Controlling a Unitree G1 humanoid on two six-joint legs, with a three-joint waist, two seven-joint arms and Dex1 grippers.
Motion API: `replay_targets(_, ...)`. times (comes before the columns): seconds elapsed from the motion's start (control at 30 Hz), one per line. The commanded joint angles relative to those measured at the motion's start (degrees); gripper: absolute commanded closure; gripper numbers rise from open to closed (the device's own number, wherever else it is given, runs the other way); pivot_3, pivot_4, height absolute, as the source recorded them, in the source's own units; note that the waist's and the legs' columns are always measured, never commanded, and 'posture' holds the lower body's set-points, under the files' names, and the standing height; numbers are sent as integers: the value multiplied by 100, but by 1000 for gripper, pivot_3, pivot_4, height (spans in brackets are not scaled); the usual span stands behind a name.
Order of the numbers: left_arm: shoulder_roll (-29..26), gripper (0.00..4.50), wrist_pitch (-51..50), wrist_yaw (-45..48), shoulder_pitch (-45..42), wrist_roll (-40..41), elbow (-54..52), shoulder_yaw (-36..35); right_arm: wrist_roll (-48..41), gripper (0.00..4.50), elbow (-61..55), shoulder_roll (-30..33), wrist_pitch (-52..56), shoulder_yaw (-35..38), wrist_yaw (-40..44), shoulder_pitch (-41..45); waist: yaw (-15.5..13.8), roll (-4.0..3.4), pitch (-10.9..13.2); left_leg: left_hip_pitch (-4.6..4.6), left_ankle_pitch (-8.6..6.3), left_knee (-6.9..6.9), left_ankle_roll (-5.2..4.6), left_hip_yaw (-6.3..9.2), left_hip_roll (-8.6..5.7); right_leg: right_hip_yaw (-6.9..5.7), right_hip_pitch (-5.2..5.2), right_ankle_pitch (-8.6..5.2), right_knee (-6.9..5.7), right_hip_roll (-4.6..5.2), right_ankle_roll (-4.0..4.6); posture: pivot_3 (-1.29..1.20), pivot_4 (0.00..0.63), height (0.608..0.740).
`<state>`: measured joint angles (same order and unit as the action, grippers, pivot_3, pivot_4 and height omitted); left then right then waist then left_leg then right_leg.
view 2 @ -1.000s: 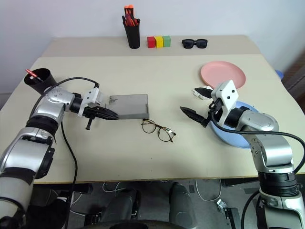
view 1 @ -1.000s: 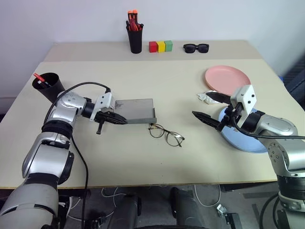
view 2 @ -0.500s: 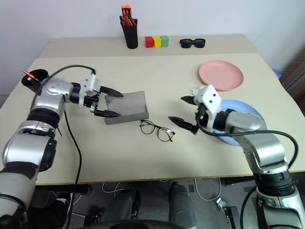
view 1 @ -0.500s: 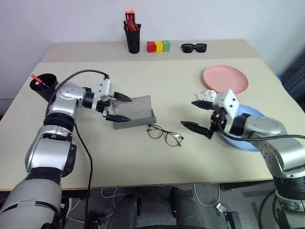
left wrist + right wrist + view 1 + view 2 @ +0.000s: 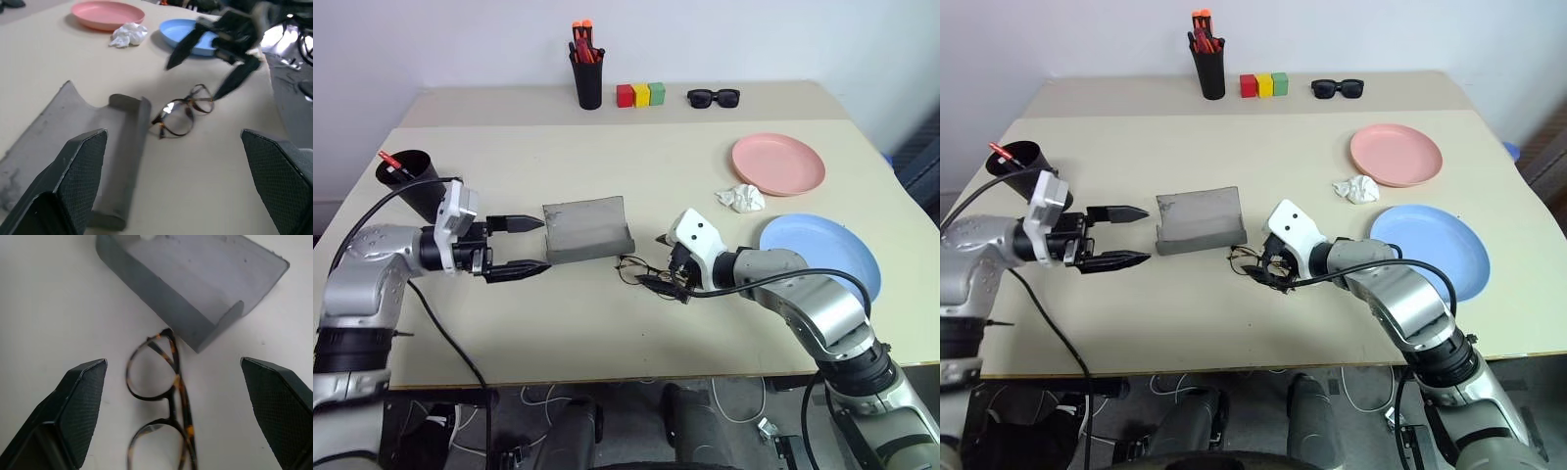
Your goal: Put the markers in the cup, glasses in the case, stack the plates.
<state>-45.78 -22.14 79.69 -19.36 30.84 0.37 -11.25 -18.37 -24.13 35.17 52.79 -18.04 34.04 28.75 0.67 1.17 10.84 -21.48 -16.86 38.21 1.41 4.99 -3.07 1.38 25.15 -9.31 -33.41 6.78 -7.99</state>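
Reaching: right tool (image 5: 1268,266) spread wide, empty, over glasses (image 5: 164,416) lying on worktop (image 5: 607,323) beside open case (image 5: 587,230).
Left tool (image 5: 521,246): wide open, empty, near case.
Remaining: glasses uncased; pink plate (image 5: 778,163) and blue plate (image 5: 827,250) unstacked; red marker (image 5: 393,162) in cup (image 5: 411,181).

Beige table (image 5: 607,333), plain pale wall (image 5: 460,39) behind.

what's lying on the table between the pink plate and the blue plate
A crumpled white tissue lies between the pink plate and the blue plate, seen in both eye views.
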Motion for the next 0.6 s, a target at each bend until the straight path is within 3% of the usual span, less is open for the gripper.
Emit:
replay_targets(0.03, -88, 13, -119, -190, 254, 319, -452, -349, 102, 263, 60, -10, 48, -45, 61, 67, 4, 1, 0, 0, 0, 0, 0, 0, 0, 0, -1, 0, 1, 0, 0, 0, 150, 740)
replay_targets(0.1, -107, 0, -103, -230, 410, 377, -542, -421, 164, 855, 126, 19, 98, -133, 102, 67, 10, 1, 0, 1, 0, 0, 0, -1, 0, 0, -2, 0, 3, 0, 0, 0, 150, 740)
replay_targets(0.3, -164, 0, -16, -266, 575, 410, -501, -456, 238, 3791, 164, -54, 220, -181, 132, 10, 20, 0, 0, 1, 0, -3, 0, -2, 0, -1, -1, -1, 4, 0, 1, 0, 150, 740)
replay_targets(0.6, -111, 0, -23, -458, 410, 358, -719, -224, 308, 3791, 114, 3, 194, -213, 300, -18, 12, 0, 0, 1, 0, -3, 0, -2, 0, -1, -2, -1, 5, 0, 2, 0, 150, 740)
